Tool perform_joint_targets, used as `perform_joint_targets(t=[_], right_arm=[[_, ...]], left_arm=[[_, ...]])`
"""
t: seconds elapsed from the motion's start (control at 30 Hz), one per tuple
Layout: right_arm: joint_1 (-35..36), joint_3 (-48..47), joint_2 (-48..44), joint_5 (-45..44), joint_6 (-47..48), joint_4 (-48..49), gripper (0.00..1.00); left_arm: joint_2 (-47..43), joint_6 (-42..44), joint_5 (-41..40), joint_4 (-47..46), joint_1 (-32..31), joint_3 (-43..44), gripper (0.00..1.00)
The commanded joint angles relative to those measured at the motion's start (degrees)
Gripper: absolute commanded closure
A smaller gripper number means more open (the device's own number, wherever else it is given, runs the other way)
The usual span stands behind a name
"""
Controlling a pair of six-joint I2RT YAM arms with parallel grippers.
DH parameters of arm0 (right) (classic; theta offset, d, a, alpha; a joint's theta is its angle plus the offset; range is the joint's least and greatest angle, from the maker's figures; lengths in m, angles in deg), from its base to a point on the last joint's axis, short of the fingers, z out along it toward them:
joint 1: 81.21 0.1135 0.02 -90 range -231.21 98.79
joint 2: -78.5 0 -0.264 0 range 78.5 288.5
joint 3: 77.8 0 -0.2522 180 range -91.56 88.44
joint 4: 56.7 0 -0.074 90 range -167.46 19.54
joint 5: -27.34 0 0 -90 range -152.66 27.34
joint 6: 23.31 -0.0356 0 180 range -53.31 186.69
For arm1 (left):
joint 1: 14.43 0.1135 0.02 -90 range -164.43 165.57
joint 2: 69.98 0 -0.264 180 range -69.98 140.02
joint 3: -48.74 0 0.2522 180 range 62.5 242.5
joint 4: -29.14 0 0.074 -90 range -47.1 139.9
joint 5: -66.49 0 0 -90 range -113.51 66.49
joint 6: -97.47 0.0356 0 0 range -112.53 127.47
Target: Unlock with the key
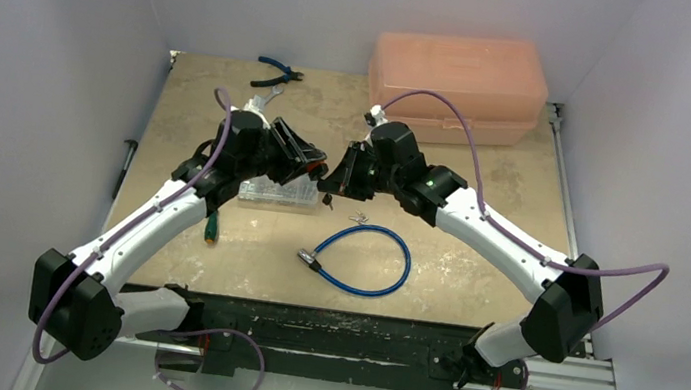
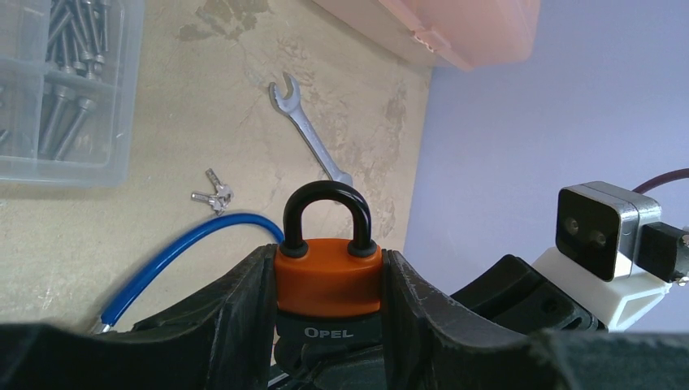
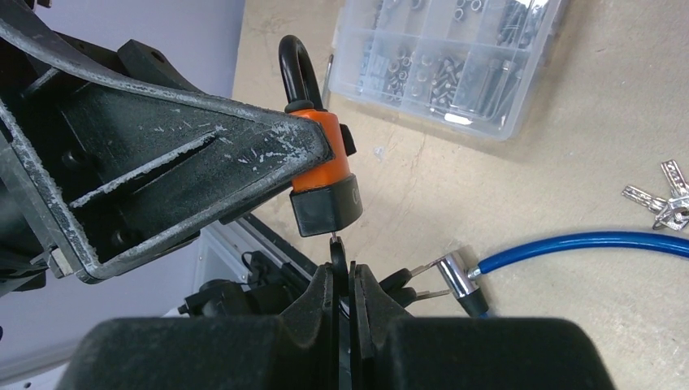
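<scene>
The orange padlock (image 2: pixel 327 275) with a black shackle, shut, sits clamped between my left gripper's (image 2: pixel 327 325) two fingers; it also shows in the right wrist view (image 3: pixel 323 175). My right gripper (image 3: pixel 342 272) is shut on the black head of the key (image 3: pixel 337 253), just under the padlock. The key's thin metal blade meets the padlock's black underside. Like black-headed keys (image 3: pixel 398 284) show beside the right finger. In the top view the left gripper (image 1: pixel 310 162) and the right gripper (image 1: pixel 335 182) meet nose to nose above the table.
A blue cable lock (image 1: pixel 363 258) lies in front, a bare silver key bunch (image 3: pixel 662 199) beside it. A clear screw box (image 3: pixel 447 57) lies under the left arm. A wrench (image 2: pixel 313 142), blue pliers (image 1: pixel 278 72) and a pink toolbox (image 1: pixel 457 84) lie further back.
</scene>
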Motion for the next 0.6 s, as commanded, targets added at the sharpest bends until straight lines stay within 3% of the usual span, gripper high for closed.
perform_joint_targets(t=[0.0,0.57], right_arm=[[-1.8,0.6,-1.1,-3.6,-2.0,8.2,1.0],[-1.8,2.7,-2.1,-3.6,0.0,9.6,1.0]], left_arm=[[-2.9,-1.2,5.4,-1.3,-0.9,0.0,1.0],[-3.1,0.5,5.8,-1.2,-1.2,-0.2,1.0]])
